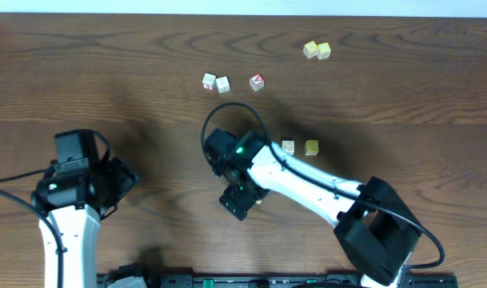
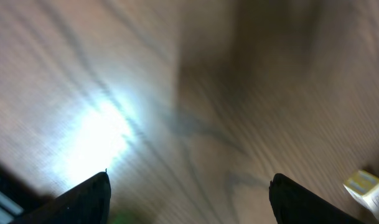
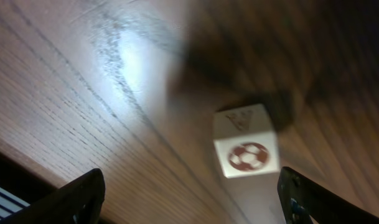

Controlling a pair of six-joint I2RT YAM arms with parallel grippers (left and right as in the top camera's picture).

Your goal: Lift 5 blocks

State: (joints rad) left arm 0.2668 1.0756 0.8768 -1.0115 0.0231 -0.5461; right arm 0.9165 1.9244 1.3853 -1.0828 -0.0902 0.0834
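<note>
In the right wrist view a white block (image 3: 245, 149) with a red-brown ring mark stands on the wood. It sits between the wide-apart fingers of my right gripper (image 3: 190, 174), nearer the right finger, and neither finger touches it. From overhead, the right gripper (image 1: 243, 198) covers that block. A cream block (image 1: 288, 146) and a yellow block (image 1: 311, 147) lie side by side just beyond the right arm. My left gripper (image 1: 123, 180) is open over bare wood at the left. Its wrist view shows the left gripper (image 2: 189, 177) empty, with a pale yellow cube (image 2: 366, 188) at the right edge.
A pale yellow-green pair of cubes (image 1: 317, 50) lies at the far right. A red-topped cube (image 1: 257, 82) and two white cubes (image 1: 215, 82) lie in a row at the far middle. The table's near edge (image 1: 227, 280) runs just below both arm bases.
</note>
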